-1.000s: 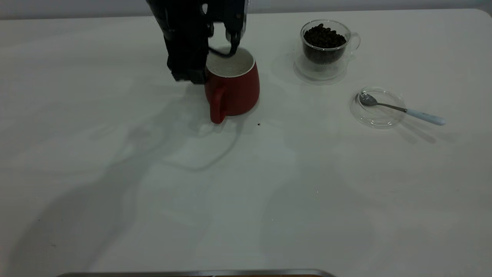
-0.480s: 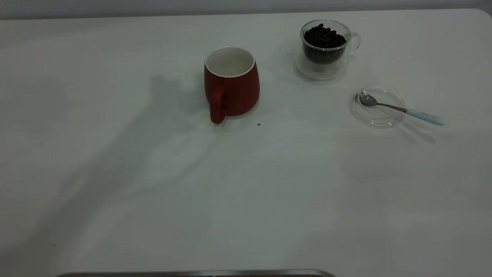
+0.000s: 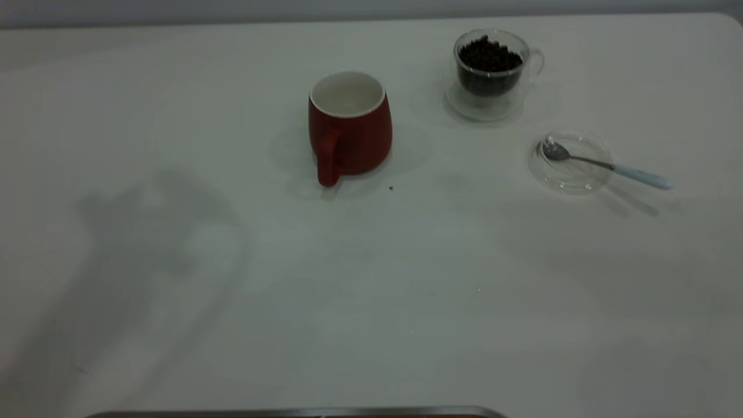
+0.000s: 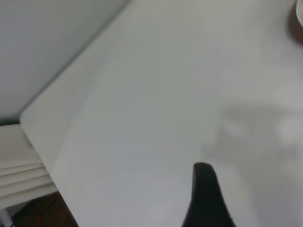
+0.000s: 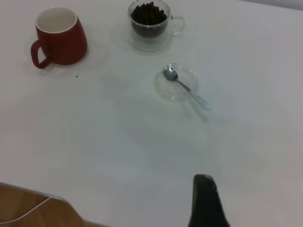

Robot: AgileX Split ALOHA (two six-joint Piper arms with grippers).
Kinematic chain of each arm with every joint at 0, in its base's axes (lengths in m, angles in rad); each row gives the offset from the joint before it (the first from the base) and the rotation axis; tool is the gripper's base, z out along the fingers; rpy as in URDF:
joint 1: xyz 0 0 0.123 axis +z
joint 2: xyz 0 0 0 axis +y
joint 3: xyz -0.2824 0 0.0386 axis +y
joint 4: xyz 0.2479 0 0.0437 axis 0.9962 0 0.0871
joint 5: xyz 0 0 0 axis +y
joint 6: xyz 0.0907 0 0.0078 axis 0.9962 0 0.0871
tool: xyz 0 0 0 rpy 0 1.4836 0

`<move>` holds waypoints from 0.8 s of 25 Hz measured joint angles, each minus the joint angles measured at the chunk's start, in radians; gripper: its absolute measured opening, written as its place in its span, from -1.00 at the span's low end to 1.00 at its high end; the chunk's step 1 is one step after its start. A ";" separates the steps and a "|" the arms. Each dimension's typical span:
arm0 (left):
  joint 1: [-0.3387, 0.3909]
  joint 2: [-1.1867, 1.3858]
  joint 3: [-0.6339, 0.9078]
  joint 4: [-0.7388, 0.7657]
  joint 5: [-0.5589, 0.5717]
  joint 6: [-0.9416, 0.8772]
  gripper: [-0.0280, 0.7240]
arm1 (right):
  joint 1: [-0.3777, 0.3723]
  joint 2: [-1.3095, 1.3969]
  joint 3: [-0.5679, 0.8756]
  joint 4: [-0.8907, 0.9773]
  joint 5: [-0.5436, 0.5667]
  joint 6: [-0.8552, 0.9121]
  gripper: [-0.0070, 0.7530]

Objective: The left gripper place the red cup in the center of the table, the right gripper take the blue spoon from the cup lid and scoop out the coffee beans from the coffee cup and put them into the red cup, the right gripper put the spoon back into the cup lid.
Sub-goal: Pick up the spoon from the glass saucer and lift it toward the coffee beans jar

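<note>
Plain white table point(image 3: 371, 290) bearing red cup point(image 3: 350, 125), coffee cup point(image 3: 490, 69), cup lid point(image 3: 572, 161) with blue spoon point(image 3: 603, 165). Right gripper point(image 5: 206, 201) well short of them, cut off; jaw state unreadable.

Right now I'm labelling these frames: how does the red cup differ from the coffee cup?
The red cup is opaque red with a white, empty inside; the coffee cup is clear glass, heaped with coffee beans. The red cup looks larger. Both stand upright on the table, each with a loop handle.
</note>
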 joint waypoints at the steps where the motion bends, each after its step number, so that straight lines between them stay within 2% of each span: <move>1: 0.000 -0.031 0.008 0.000 0.000 -0.023 0.61 | 0.000 0.000 0.000 0.000 0.000 0.000 0.42; 6: 0.000 -0.232 0.133 -0.025 0.000 -0.092 0.61 | 0.000 0.000 0.000 0.000 0.000 0.000 0.42; 17: 0.002 -0.913 0.608 -0.063 0.000 -0.215 0.61 | 0.000 0.000 0.000 0.000 0.000 0.000 0.42; 20: 0.060 -1.057 0.706 -0.067 0.000 -0.244 0.61 | 0.000 0.000 0.000 0.000 0.000 0.000 0.42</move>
